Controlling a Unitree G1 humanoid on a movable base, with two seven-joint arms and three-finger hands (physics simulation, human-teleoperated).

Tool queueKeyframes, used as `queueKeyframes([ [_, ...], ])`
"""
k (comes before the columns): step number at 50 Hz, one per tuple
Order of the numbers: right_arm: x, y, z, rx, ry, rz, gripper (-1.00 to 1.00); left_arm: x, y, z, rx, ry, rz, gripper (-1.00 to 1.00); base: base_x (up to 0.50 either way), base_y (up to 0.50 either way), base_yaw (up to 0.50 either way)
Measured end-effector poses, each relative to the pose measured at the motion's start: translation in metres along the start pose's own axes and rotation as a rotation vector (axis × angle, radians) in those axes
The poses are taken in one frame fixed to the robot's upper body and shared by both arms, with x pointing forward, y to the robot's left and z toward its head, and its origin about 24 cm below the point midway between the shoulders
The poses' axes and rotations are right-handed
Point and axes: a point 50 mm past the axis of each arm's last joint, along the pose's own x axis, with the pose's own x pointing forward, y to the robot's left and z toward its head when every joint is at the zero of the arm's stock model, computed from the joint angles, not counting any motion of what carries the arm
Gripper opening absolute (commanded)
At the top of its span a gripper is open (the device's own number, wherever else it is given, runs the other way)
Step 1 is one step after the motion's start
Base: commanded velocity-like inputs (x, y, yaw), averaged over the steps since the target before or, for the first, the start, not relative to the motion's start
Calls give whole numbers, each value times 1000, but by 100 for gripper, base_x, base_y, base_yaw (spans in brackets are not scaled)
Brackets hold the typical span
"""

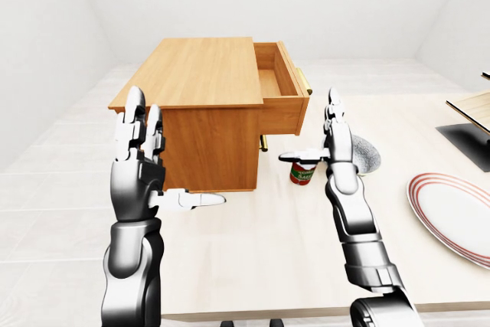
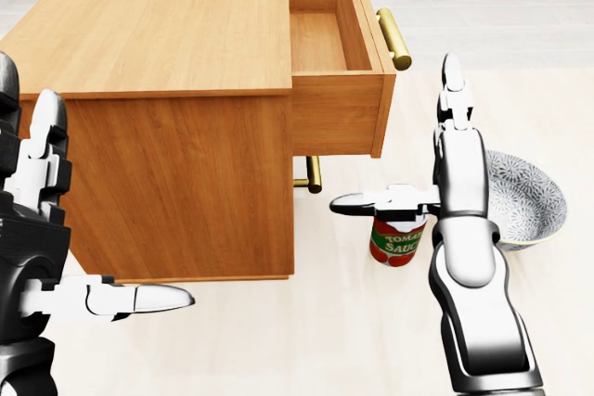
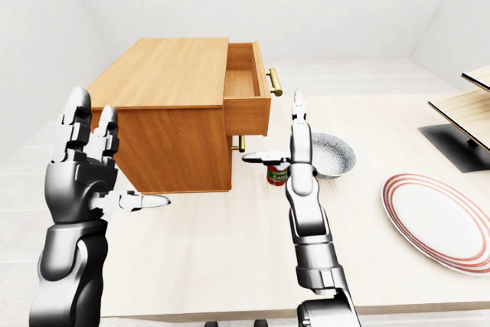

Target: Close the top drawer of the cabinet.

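Top drawer (image 2: 336,62) stands pulled out of the cabinet (image 2: 167,99); right robot hand (image 2: 436,173), fingers spread and empty, hangs below it over the can (image 2: 397,238), which a careless push may topple.

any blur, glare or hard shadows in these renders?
Head view: sharp, flat light, no glare; the drawer interior is evenly lit. Left-eye view: soft shading under the cabinet, no cast shadows. Right-eye view: metallic sheen on the left robot hand, nothing blown out.

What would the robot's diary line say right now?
top drawer: open, empty | right hand: open, beside drawer, not touching | left hand: open, raised | tomato sauce can: upright on table
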Motion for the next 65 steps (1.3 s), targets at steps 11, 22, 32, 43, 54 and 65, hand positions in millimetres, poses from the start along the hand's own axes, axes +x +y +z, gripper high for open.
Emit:
queueKeyframes([
  [11,3,1,12,0,-47,-2,100,0,-1,0,1,2,-4,100,0,0,0],
  [22,12,6,4,-11,1,6,100,0,-1,-1,1,4,-7,100,0,0,0],
  [32,18,13,-13,-18,78,31,100,0,-1,-1,2,5,-9,100,0,0,0],
  [43,22,18,-20,-24,114,48,100,0,-2,-1,4,6,-11,100,0,0,0],
  [54,25,24,-19,-29,118,60,100,-1,-3,-1,-3,6,-14,100,0,0,0],
  [65,21,30,-19,-41,112,81,100,-1,-3,-2,0,10,-17,100,0,0,0],
])
